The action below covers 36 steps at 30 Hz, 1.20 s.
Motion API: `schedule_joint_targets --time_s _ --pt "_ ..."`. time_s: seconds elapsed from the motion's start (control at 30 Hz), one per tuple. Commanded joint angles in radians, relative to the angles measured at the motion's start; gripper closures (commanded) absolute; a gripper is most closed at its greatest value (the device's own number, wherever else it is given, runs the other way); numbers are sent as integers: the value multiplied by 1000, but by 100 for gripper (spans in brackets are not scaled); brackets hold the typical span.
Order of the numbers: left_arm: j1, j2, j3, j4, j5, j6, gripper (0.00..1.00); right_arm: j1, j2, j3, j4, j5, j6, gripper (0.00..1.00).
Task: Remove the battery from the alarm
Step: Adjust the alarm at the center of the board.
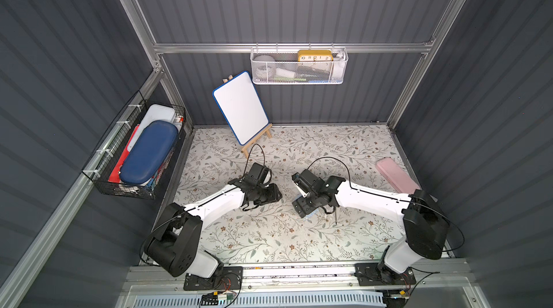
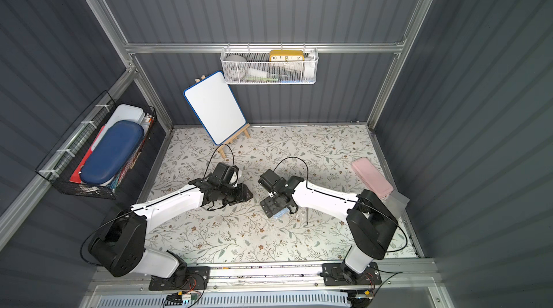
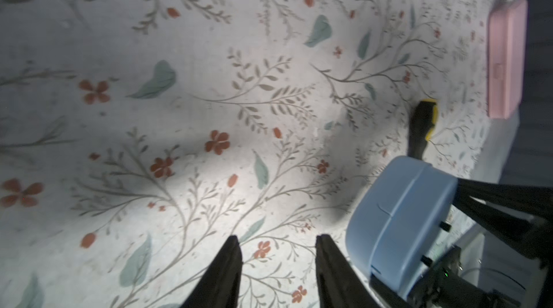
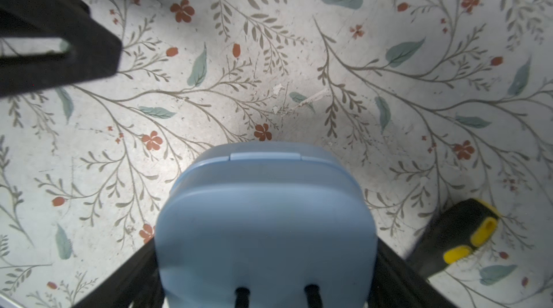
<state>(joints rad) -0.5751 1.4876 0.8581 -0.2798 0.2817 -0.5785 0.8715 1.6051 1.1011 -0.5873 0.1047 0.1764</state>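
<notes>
My right gripper [image 4: 266, 261] is shut on the alarm [image 4: 266, 219], a light-blue rounded-square clock gripped by its two sides just above the floral mat. Its plain back with two dark knobs faces the right wrist camera. In both top views only a sliver of the alarm [image 1: 309, 216] [image 2: 281, 213] shows under the right gripper [image 1: 302, 206]. My left gripper [image 3: 279, 239] stands open with nothing between its fingers, just to the left of the alarm [image 3: 398, 219] and apart from it. The battery is hidden.
A screwdriver with a black and yellow handle [image 4: 460, 240] [image 3: 423, 124] lies on the mat right of the alarm. A pink case [image 1: 396, 175] lies at the far right. A whiteboard on an easel [image 1: 241, 107] stands at the back. Baskets [image 1: 299, 67] [image 1: 140, 154] hang on the walls.
</notes>
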Motion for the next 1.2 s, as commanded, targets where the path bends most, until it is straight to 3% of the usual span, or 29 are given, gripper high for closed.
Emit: schedule_joint_targets --time_s 0.0,0.17,0.33,0.4,0.73,1.03,1.17 --pt "30 -8 26 61 247 145 49 13 -38 -20 12 -17 -20 65" --pt "71 33 59 54 412 265 40 40 -71 -29 -3 -6 -23 65" --pt "106 41 14 114 652 321 6 57 -109 -56 9 25 -15 65" --pt "106 71 -2 124 710 338 3 60 -116 -55 11 26 -14 65" --pt "104 144 29 126 773 347 1 84 -120 -38 46 10 -11 65" --pt "82 210 32 135 789 343 13 99 -111 -20 85 12 -2 65" --pt "73 233 43 140 799 339 27 109 -96 -2 83 6 -3 66"
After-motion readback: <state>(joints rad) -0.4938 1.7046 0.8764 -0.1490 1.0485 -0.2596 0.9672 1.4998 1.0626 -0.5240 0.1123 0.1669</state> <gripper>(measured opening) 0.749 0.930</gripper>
